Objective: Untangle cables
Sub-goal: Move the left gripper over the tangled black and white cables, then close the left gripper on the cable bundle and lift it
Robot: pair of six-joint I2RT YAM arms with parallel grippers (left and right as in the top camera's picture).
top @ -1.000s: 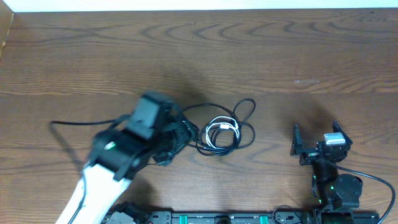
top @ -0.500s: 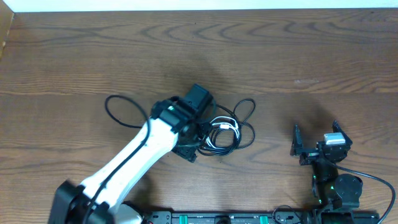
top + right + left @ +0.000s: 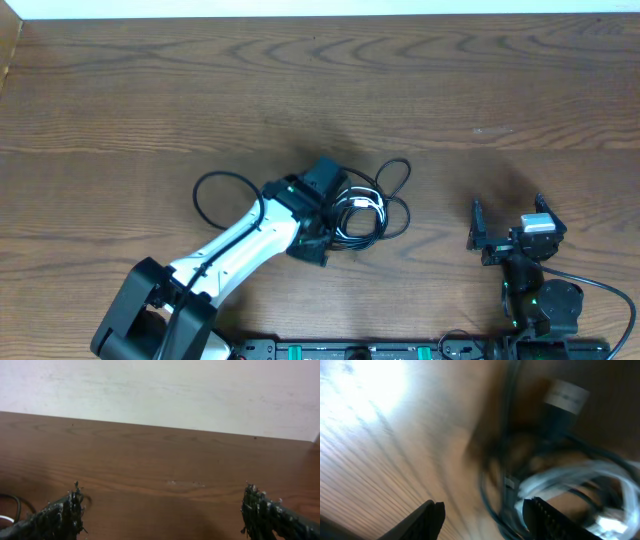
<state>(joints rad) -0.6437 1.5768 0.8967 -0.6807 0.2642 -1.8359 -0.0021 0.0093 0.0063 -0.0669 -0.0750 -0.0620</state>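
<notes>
The cables (image 3: pixel 362 214), black loops plus a white one (image 3: pixel 358 204), are found heaped together mid-worktop (image 3: pixel 150 90). Left fingers (image 3: pixel 427 517) are set at the heap's 9 o'clock, apart, with strands seemingly between them (blurry tbh). Right fingers (image 3: pixel 55 517) are spread wide at 3 o'clock, well apart from the heap.

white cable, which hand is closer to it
Left. The left hand is down at the left edge of the white cable; the right hand sits apart, far off to its right.
</notes>
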